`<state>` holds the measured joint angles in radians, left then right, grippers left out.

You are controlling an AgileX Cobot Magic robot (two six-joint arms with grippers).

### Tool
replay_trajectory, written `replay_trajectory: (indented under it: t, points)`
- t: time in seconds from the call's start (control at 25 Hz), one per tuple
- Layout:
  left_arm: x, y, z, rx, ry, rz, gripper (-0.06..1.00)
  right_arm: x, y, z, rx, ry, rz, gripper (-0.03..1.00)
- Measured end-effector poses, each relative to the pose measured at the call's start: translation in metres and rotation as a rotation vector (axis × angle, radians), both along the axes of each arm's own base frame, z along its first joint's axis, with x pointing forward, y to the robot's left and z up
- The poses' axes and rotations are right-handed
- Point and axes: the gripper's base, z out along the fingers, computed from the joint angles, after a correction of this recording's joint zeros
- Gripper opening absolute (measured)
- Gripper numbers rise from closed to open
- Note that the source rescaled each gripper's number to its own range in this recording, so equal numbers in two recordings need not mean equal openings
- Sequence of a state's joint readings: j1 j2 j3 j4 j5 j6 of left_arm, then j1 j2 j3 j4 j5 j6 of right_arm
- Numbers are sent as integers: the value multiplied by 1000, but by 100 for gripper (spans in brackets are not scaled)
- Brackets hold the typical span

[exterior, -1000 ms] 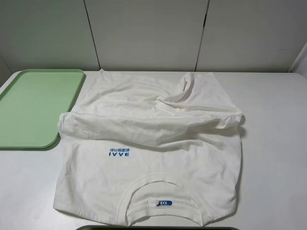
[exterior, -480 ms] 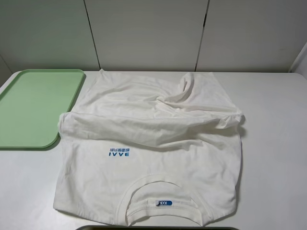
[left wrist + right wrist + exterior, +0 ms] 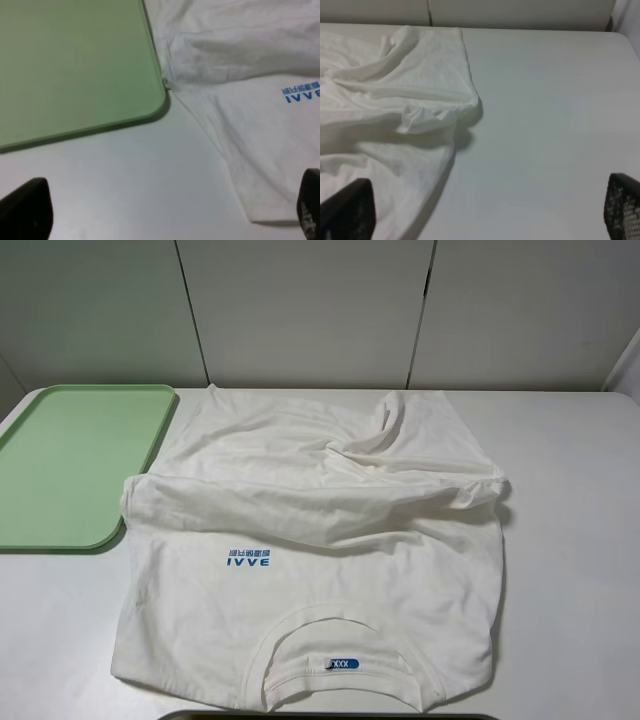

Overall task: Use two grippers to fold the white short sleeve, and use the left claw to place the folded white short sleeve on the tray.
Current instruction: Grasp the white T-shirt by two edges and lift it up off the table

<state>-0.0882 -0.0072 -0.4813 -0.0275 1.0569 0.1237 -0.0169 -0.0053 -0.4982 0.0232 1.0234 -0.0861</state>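
The white short sleeve (image 3: 310,550) lies on the white table, collar and blue neck label toward the near edge, its far half crumpled and folded toward the middle. The light-green tray (image 3: 70,465) sits at the far left, its near right corner touching the shirt's left sleeve. Neither arm shows in the exterior view. In the left wrist view the left gripper (image 3: 170,220) is open and empty above bare table between the tray (image 3: 75,65) and the shirt (image 3: 250,100). In the right wrist view the right gripper (image 3: 485,215) is open and empty beside the shirt's right edge (image 3: 395,115).
Pale wall panels (image 3: 300,310) stand behind the table. A dark object's edge (image 3: 330,716) shows at the near edge of the exterior view. Bare table (image 3: 570,540) lies to the right of the shirt.
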Motion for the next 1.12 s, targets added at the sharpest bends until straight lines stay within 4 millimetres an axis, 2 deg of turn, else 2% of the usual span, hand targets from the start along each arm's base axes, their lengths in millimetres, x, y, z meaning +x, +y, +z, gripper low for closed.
replay_trajectory:
  t: [0.56,0.76,0.8,0.96,1.0,1.04,1.12]
  points:
    - [0,5,0,31,-5,-110,96,0,1,0,4,0,6,100]
    - [-1,6,5,52,-28,-154,95,2,7,3,-2,12,96,100]
    - [-2,6,7,59,-40,-163,95,10,13,13,-1,40,197,100]
    - [0,6,22,84,-51,-194,95,31,19,27,-36,127,315,100]
    - [3,5,27,92,-36,-213,95,31,19,27,-36,127,315,100]
    - [7,3,30,102,-17,-231,95,47,22,35,-67,180,375,100]
    - [21,-3,37,136,50,-287,95,59,25,38,-86,226,418,100]
